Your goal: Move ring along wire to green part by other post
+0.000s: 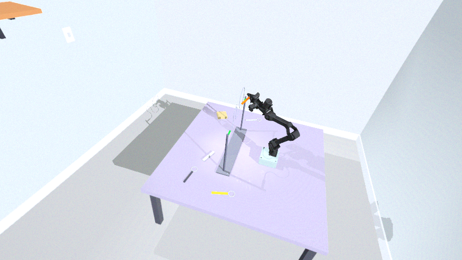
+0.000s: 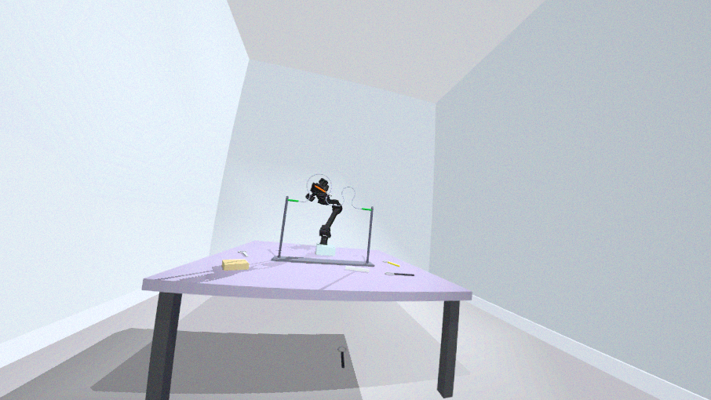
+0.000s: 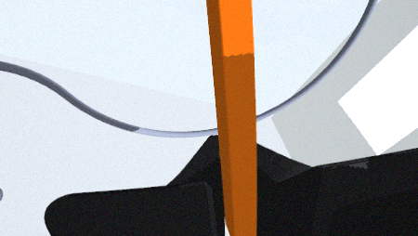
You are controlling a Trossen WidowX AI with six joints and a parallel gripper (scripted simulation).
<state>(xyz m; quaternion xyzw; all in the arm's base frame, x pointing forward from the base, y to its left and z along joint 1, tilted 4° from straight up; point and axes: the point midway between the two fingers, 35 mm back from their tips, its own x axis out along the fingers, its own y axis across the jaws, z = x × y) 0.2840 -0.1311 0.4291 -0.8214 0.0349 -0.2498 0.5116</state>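
My gripper (image 1: pixel 249 97) (image 3: pixel 222 143) is shut on the orange handle (image 1: pixel 245 100) (image 2: pixel 320 188) (image 3: pixel 238 93), high over the table. The handle lies across in front of the arm in the exterior view and runs up out of the wrist view. The ring is too thin to make out, so whether the wire is through it cannot be told. The grey wire (image 2: pixel 348 187) (image 3: pixel 176 135) has a large loop around the gripper's outline in the exterior view and a smaller loop beside it. It passes behind the handle in the wrist view. Green parts (image 2: pixel 293 200) (image 2: pixel 366 209) sit at the two posts (image 2: pixel 283 228) (image 2: pixel 370 235).
The posts stand on a grey base (image 1: pixel 231 155) on the lilac table (image 1: pixel 274 209). A yellow block (image 1: pixel 222 114) (image 2: pixel 235 264), a white bar (image 1: pixel 208 156), a yellow-handled ring (image 1: pixel 220 192), a dark-handled ring (image 1: pixel 188 176) and a white-handled ring (image 1: pixel 251 120) lie around it.
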